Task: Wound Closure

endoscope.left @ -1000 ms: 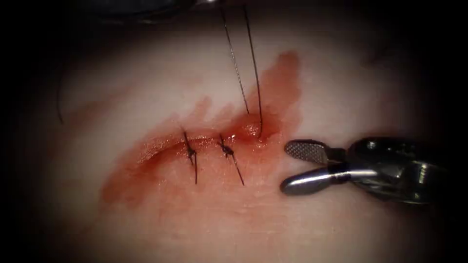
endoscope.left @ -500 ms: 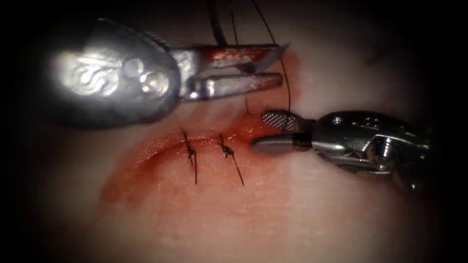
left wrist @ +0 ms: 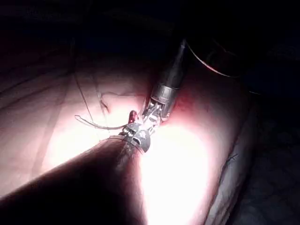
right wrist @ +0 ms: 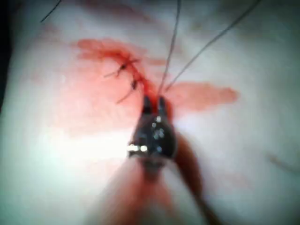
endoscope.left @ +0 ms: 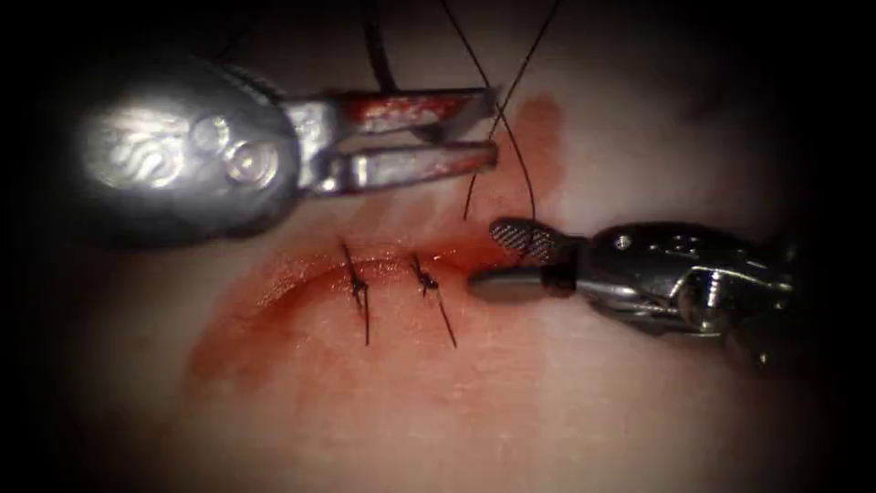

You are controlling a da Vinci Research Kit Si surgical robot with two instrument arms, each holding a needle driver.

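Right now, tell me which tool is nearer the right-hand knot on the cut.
Right. The right tool sits open just right of that knot, at the cut; the left tool hangs open above it, farther off.

Two end effectors [endoscope.left: 488, 128] [endoscope.left: 488, 260], two knotted stitches [endoscope.left: 358, 288] [endoscope.left: 425, 285] (cut tails), two thread strands [endoscope.left: 525, 173]

We see the right end of the cut [endoscope.left: 383, 269] crowded. The left tool [endoscope.left: 488, 123], jaws parted and holding the curved needle, hangs above it; the right tool [endoscope.left: 488, 260], jaws parted, empty, lies at the cut's right end. Two thread strands [endoscope.left: 520, 173] cross between them, blocking that gap. Two knotted stitches [endoscope.left: 358, 288] with cut ends stand mid-cut. Bare tissue [endoscope.left: 456, 411] toward the near edge lies open, as does the cut's left end, smeared with red fluid [endoscope.left: 237, 351].
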